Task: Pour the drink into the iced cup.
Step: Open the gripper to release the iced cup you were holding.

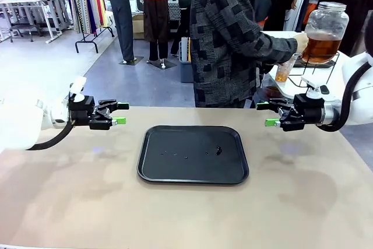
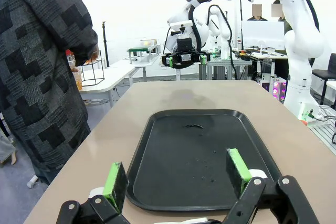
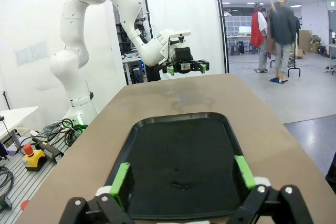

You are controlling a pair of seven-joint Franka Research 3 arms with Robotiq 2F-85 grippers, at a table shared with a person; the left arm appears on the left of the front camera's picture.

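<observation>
Both end effectors, left [image 1: 120, 114] and right [image 1: 265, 114], hover open, flanking the tray [image 1: 193, 154].

A robotics lab in an open hall: beyond the left gripper [image 2: 177, 178] stand workbenches [image 2: 137, 62] and monitors [image 2: 262, 34]; left of the right gripper [image 3: 184, 182] lie an emergency-stop button [image 3: 28, 152] and loose cables [image 3: 62, 127], with a clothes rack [image 1: 86, 1] across the grey floor

The person's hand [image 1: 301, 41] covers part of the dispenser jar [image 1: 324, 33], so its tap is hidden. The cup [image 1: 284, 72] beneath holds amber liquid. Specks on the tray [image 1: 192, 176] are unidentifiable.
</observation>
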